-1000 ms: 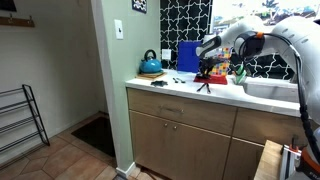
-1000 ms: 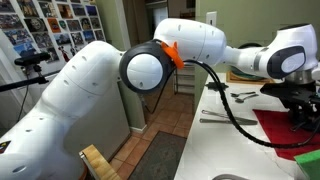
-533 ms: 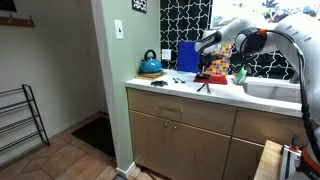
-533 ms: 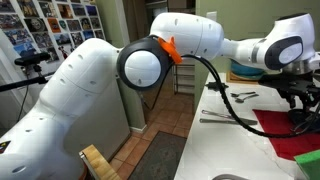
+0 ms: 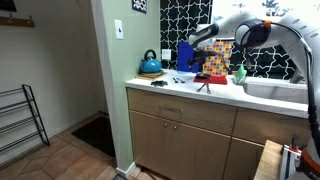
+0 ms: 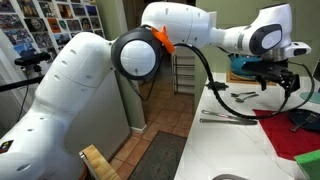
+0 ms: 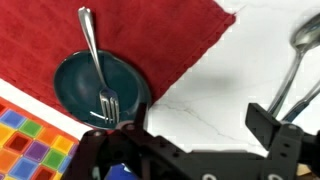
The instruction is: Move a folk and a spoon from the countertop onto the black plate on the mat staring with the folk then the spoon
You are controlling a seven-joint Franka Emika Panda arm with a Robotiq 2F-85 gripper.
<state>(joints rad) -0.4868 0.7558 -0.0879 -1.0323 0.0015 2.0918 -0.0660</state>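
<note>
1. The black plate (image 7: 62, 92) sits on a red mat (image 7: 150, 40) that lies on the pale desk (image 7: 230, 90).
2. A fork (image 7: 96, 60) lies on the plate. Its tines rest near the plate's middle, and its handle runs out over the plate's far rim onto the mat.
3. A spoon (image 7: 303, 35) lies on the bare desk well apart from the plate, beyond the mat's edge. A second slim handle shows just beside it, but what it belongs to cannot be told.
4. The gripper (image 7: 190, 135) hangs above the desk beside the plate. Its jaws are spread wide and hold nothing.
5. A multicoloured checkered surface (image 7: 30, 140) borders the mat near the plate, on the side away from the spoon.
6. In an exterior view, a teal kettle (image 5: 150, 66) stands on the desk, apart from the arm (image 5: 262, 30) reaching over it.
</note>
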